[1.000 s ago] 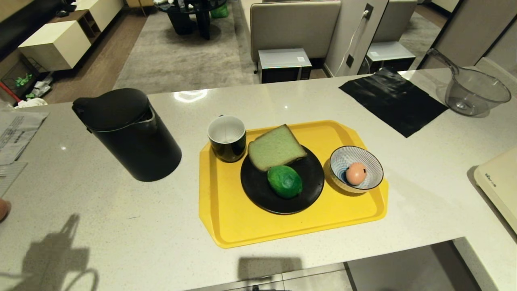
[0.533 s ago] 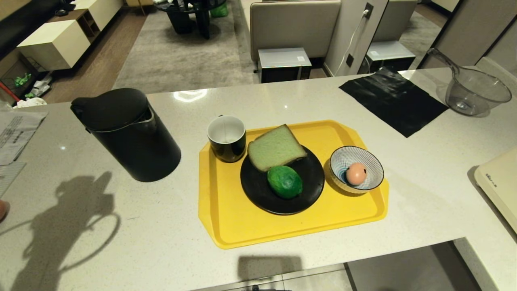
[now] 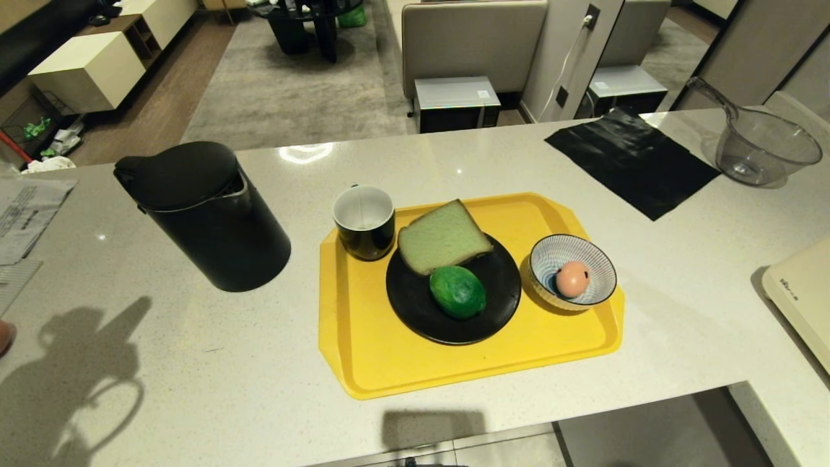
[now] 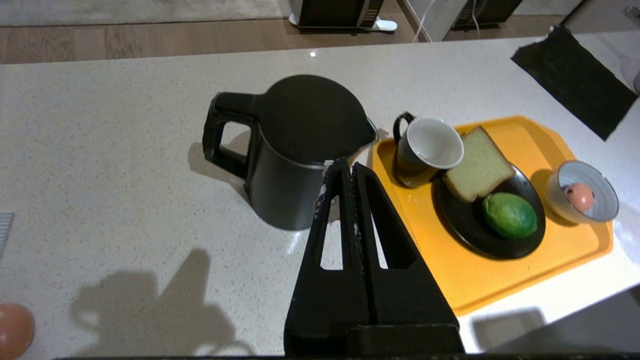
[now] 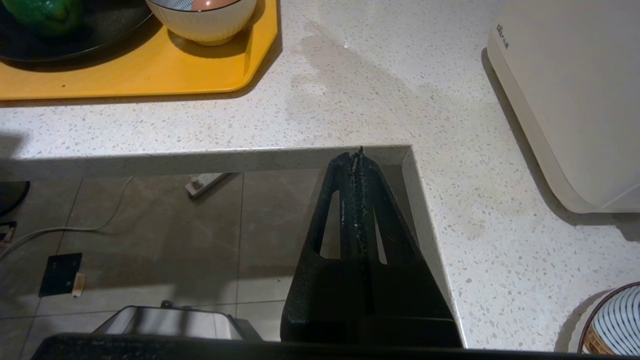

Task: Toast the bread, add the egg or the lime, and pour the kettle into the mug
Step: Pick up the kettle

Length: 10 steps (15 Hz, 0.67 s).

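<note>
Here the matte black cylindrical kettle (image 3: 204, 214) stands on the speckled white desk (image 3: 194, 363), just left of the yellow plastic tray (image 3: 389, 363) carrying the glossy black mug (image 3: 364, 222). The left claw (image 4: 347, 167), pressed together, hovers high on the near side of the kettle; the right claw (image 5: 356, 156), also together, hangs off the desk's edge.

Warm, rather dim indoor light falls from above. On the surface (image 3: 194, 363) a soft arm-shaped shadow lies near the kettle (image 3: 207, 214), and a small white glare spot sits behind the kettle. All views are sharp; straight lines bow slightly at the edges.
</note>
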Available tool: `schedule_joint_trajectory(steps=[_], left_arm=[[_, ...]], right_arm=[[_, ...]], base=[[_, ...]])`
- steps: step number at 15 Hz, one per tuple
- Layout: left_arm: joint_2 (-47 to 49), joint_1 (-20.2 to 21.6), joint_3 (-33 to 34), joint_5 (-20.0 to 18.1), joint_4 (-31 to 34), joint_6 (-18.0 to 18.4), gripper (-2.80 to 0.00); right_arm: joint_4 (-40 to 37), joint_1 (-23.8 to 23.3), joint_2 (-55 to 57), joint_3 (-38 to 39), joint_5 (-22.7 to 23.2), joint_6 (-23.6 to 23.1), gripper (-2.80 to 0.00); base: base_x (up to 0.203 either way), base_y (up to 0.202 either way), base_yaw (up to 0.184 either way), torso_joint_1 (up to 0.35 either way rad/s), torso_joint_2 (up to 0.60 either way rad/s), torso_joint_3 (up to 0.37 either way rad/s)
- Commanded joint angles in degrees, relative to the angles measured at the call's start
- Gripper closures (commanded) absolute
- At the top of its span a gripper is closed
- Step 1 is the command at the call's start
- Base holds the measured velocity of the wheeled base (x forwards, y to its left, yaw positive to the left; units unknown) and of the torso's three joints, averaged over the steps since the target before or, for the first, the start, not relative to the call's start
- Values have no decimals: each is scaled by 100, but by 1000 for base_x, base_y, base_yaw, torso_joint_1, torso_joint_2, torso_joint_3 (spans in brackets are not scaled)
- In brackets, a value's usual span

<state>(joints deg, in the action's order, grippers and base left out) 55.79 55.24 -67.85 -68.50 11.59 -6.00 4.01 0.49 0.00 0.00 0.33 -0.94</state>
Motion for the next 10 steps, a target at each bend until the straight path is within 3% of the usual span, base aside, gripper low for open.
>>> schedule_joint_trajectory(steps=[1, 5, 10], left_arm=[[-267, 1269, 482, -1337, -67, 211, 0], [-269, 2375, 2161, -1846, -836, 608, 0], [22, 2738, 3601, -1907, -2657, 788, 0]], right_arm=[[3, 4, 9, 158, 2, -3, 0], [6, 2, 12, 158, 2, -3, 0], [3, 3, 9, 158, 2, -3, 0]], base=[[0, 0, 0, 0, 0, 0], [0, 0, 0, 0, 0, 0], [0, 0, 0, 0, 0, 0]])
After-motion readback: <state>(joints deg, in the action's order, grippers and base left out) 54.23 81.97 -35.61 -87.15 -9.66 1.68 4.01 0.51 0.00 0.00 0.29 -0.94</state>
